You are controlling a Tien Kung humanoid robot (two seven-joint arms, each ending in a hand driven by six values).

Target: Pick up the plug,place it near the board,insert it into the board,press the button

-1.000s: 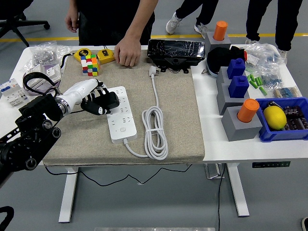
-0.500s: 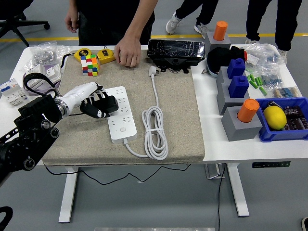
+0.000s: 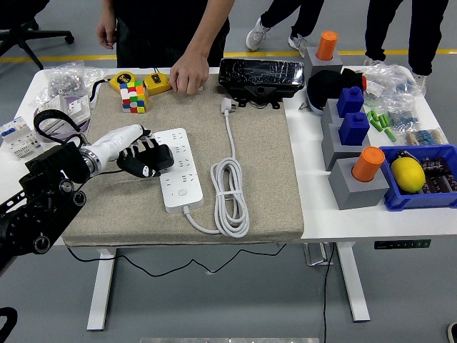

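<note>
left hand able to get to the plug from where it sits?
Yes. The plug is already in the fingers of the left hand, which sits at the power strip.

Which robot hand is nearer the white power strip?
Left. The left hand sits at the white power strip's left edge, fingers curled over the black plug against it. The right hand is out of view.
</note>
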